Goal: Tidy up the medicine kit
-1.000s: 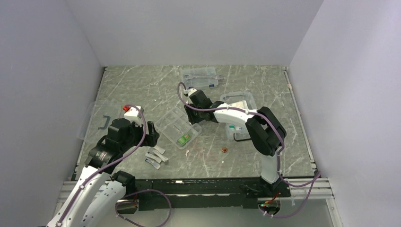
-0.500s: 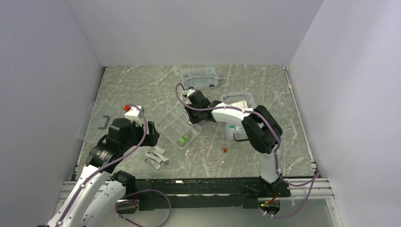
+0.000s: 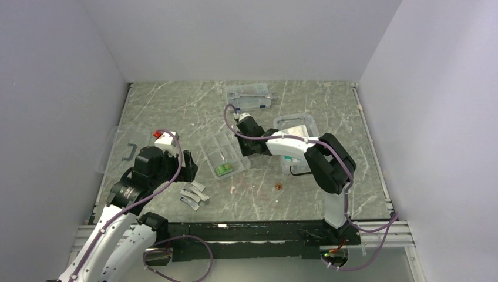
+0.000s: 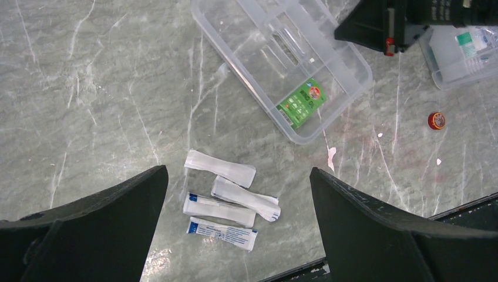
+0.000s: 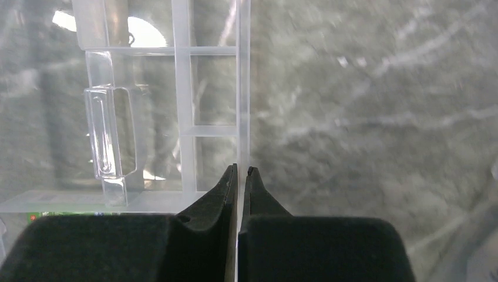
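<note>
The clear divided tray point(image 3: 218, 150) lies mid-table with a green packet point(image 3: 223, 169) in one compartment. My right gripper point(image 3: 242, 150) is shut on the tray's thin side wall point(image 5: 242, 88), which runs up between the fingertips point(image 5: 242, 170). The medicine kit box point(image 3: 296, 141), with small bottles inside, stands beneath that arm. Its black-handled clear lid point(image 3: 123, 151) lies at the far left. My left gripper point(image 3: 189, 166) hangs open above several white packets point(image 4: 226, 200), touching none; the same tray point(image 4: 282, 59) and green packet point(image 4: 302, 101) show beyond them.
A flatter clear case with blue latches point(image 3: 249, 97) sits at the back. A small red round tin point(image 3: 279, 186) lies on the marble in front of the box, also visible as the red tin point(image 4: 436, 120). The table's front edge runs just below the packets.
My right gripper has closed onto the tray's wall, and the tray has turned and shifted slightly toward the back. The left arm has stayed still.
</note>
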You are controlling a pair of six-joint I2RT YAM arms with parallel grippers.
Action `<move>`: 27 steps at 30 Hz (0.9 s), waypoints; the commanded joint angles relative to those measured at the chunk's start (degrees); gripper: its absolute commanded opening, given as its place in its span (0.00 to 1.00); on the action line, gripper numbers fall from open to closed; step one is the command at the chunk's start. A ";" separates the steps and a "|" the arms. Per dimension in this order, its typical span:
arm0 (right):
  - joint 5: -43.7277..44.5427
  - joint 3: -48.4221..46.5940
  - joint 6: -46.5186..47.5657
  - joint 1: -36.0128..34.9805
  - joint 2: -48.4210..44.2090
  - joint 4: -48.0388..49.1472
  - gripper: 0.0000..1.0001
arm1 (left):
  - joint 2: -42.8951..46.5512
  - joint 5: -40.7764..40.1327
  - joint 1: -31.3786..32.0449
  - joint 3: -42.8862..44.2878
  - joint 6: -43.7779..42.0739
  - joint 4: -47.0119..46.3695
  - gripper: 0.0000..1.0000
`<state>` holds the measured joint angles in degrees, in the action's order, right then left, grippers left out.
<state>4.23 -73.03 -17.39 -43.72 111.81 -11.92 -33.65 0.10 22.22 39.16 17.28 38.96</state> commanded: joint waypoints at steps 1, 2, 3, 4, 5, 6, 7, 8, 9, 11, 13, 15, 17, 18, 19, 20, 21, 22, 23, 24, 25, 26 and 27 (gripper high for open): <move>7.52 5.22 -4.99 -1.40 -6.38 -2.02 0.00 | -0.27 0.03 0.19 1.90 0.24 -0.55 0.99; 9.01 6.00 -5.55 -1.99 -7.39 -2.62 0.00 | -0.27 0.06 0.19 1.85 0.22 -0.55 0.99; 10.80 6.52 -6.23 -2.38 -8.24 -3.53 0.00 | -0.28 0.05 0.19 1.86 0.21 -0.51 0.99; 12.89 6.99 -7.09 -2.96 -9.20 -4.49 0.00 | -0.30 0.07 0.19 1.93 0.23 -0.47 0.99; 14.57 7.36 -8.39 -3.44 -9.83 -5.54 0.00 | -0.28 0.03 0.19 1.97 0.24 -0.46 0.99; 16.57 7.80 -9.85 -4.00 -10.59 -6.92 0.00 | -0.35 0.07 0.22 1.98 0.22 -0.46 0.99; 18.42 8.15 -11.70 -4.54 -11.23 -8.14 0.00 | -0.32 0.08 0.20 1.98 0.28 -0.44 0.99; 19.76 8.61 -13.56 -5.14 -11.84 -9.36 0.00 | -0.24 0.08 0.24 1.98 0.22 -0.46 0.99; 20.59 9.15 -15.14 -5.57 -12.35 -10.25 0.00 | -0.20 0.03 0.20 1.98 0.21 -0.44 0.99; 21.36 11.03 -17.98 -6.37 -13.70 -10.94 0.00 | -0.15 0.08 0.19 1.98 0.23 -0.44 0.99; 22.09 12.49 -20.29 -7.16 -14.57 -11.41 0.00 | -0.04 0.08 0.22 1.95 0.27 -0.46 0.99; 22.52 13.49 -21.95 -7.86 -15.20 -11.86 0.00 | 0.05 0.07 0.19 1.89 0.33 -0.38 0.99; 22.99 14.14 -23.38 -8.43 -15.90 -12.42 0.03 | 0.03 0.08 0.19 1.89 0.35 -2.19 0.99; 23.07 14.42 -23.88 -8.64 -16.29 -12.62 0.08 | 0.13 -0.54 0.21 1.90 0.32 -0.60 0.99; 23.10 14.57 -24.16 -8.85 -16.56 -12.88 0.14 | 0.14 -0.61 0.20 1.89 0.33 -0.40 0.99; 23.22 14.46 -24.57 -9.06 -16.71 -13.29 0.22 | 0.23 -0.62 0.19 1.88 0.38 -0.38 0.99; 23.39 14.23 -24.97 -9.28 -16.79 -14.08 0.28 | 0.25 -0.63 0.22 1.86 0.41 -0.38 0.98; 23.75 14.04 -25.24 -9.49 -16.84 -14.73 0.32 | 0.33 -0.63 0.20 1.87 0.41 -0.40 0.99; 24.25 13.72 -25.58 -9.86 -17.04 -15.34 0.36 | 0.40 -0.63 0.24 1.89 0.45 -0.38 0.99; 24.63 13.52 -25.84 -10.08 -17.30 -15.86 0.39 | 0.47 -0.63 0.22 1.89 0.41 -0.38 0.99; 25.01 13.45 -26.08 -10.33 -17.66 -16.19 0.43 | 0.51 -0.63 0.20 1.89 0.39 -0.38 0.99; 25.33 13.45 -26.32 -10.57 -18.27 -16.50 0.46 | 0.60 -0.63 0.19 1.82 0.43 -0.35 0.99; 25.38 13.56 -26.50 -10.82 -18.88 -16.76 0.48 | 0.58 -0.63 0.22 1.79 0.40 -0.37 0.99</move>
<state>26.70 -58.50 -41.30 -53.49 96.60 -26.33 -33.58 0.05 22.22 39.16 17.28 38.94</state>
